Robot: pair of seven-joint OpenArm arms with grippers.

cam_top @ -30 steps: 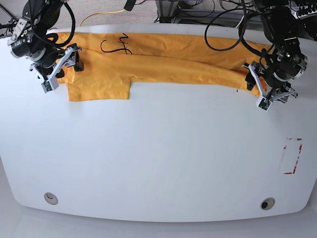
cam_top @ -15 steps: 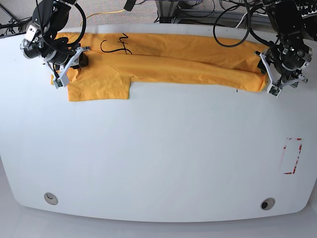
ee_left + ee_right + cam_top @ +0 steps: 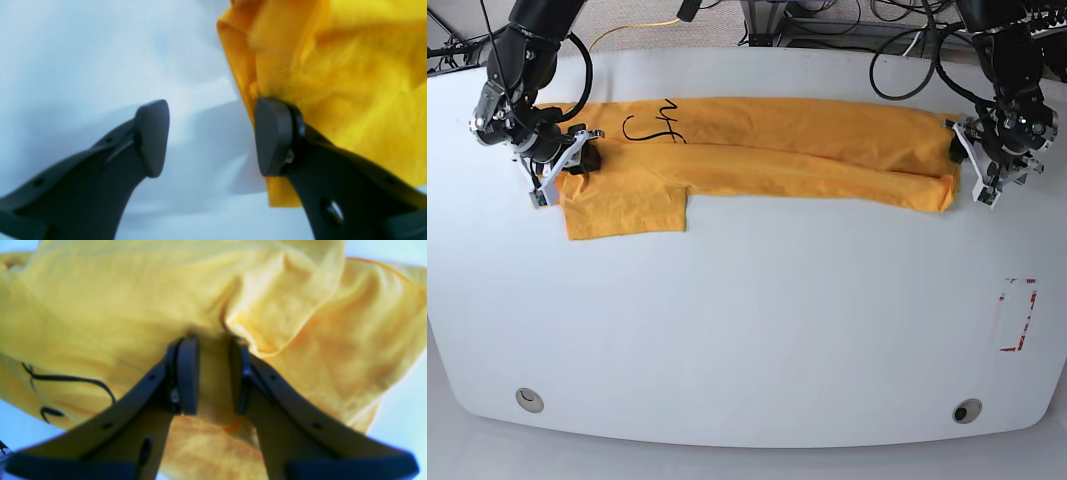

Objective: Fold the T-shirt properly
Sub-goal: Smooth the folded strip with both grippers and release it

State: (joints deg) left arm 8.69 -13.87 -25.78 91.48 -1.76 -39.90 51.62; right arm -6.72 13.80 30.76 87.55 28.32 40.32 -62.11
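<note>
- The T-shirt [image 3: 757,145] lies as a long folded band along the far edge of the white bench [image 3: 747,330], with one sleeve flap hanging toward the near side at the far-left corner; the black lettering [image 3: 652,125] shows on top near that end
- Against a second ago the cloth has shifted a little toward the near side; the band still reads almost level across the bench
- The right end effector [image 3: 213,373], at the bench's left end in the base view [image 3: 562,165], has gone from wide apart to clenched on a bunched fold of the T-shirt [image 3: 213,306]; its pads [image 3: 187,373] press the cloth between them, with the lettering [image 3: 66,380] off to one side; it has also come down, staying at the same end of the cloth
- The left end effector [image 3: 210,136], at the right end [image 3: 982,165], stands released, fingers wide apart as before; one pad [image 3: 272,136] touches the edge of the T-shirt [image 3: 350,83] while the other [image 3: 151,136] is over bare bench [image 3: 83,66], nothing gripped between them; it has shifted from below the cloth's end to right beside that end
- A red-marked rectangle [image 3: 1015,315] sits near the right edge, where it was
</note>
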